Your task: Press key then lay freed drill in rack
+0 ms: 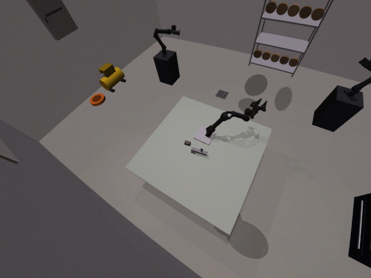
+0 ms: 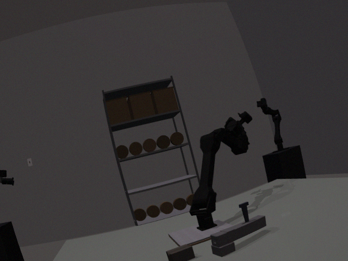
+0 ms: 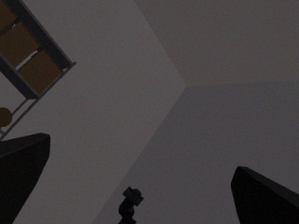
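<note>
Above the tabletop (image 1: 167, 143) (image 2: 309, 213), our gripper (image 1: 263, 103) (image 3: 144, 162) is released, fingers wide; the drill seems to be the upright piece (image 1: 200, 150) (image 2: 244, 212) in the long grey block (image 1: 195, 150) (image 2: 238, 231); pressing, pulling and racking all seem left to us.

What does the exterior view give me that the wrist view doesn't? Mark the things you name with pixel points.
Only the exterior view: the grey bar (image 2: 238, 230) with a dark T-shaped piece (image 2: 244, 211) standing up from it, the small brown block (image 2: 180, 253), the pale plate (image 2: 185, 235) under the arm's base, and the table top.

Only the wrist view: both fingers of the gripper (image 3: 140, 154) (image 2: 243, 148) seen close up, wide apart with nothing between them.

Both: the shelf unit (image 2: 113, 141) (image 3: 21, 122) with brown boxes (image 2: 142, 106) (image 3: 41, 71), and another arm (image 2: 277, 123) (image 3: 127, 208).
</note>
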### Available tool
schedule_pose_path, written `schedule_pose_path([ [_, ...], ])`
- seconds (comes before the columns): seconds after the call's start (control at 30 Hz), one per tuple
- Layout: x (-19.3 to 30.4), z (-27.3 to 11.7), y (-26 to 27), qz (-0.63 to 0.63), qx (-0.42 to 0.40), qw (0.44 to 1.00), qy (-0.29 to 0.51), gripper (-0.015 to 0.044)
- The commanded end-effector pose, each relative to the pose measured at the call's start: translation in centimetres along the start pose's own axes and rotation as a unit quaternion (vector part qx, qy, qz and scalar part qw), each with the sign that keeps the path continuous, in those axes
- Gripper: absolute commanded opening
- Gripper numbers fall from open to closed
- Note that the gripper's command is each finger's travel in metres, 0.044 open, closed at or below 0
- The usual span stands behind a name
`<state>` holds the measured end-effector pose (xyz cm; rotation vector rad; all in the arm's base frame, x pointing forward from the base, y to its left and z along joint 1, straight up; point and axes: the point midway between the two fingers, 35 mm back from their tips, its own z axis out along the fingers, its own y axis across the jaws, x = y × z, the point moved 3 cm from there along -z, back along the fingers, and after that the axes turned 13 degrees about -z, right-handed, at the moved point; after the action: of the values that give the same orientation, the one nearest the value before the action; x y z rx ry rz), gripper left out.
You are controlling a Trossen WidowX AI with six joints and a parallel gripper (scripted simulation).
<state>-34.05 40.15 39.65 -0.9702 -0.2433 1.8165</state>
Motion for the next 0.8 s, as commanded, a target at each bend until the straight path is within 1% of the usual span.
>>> schedule_pose_path([
  [0.0, 0.0, 0.0, 0.0, 0.000, 0.000, 1.000, 0.000, 0.0374],
  [0.3, 0.3, -0.2, -0.4, 0.001, 0.001, 1.000, 0.008, 0.0138],
  [0.37, 1.2, -0.7, -1.5, 0.003, 0.006, 1.000, 0.030, 0.0085],
  [0.47, 3.4, -2.3, -4.5, 0.011, 0.021, 0.996, 0.090, 0.0006],
  [0.63, 6.9, -6.5, -10.2, 0.021, 0.057, 0.978, 0.199, 0.0000],
  [0.77, 9.0, -10.8, -14.8, 0.025, 0.092, 0.954, 0.284, 0.0000],
])
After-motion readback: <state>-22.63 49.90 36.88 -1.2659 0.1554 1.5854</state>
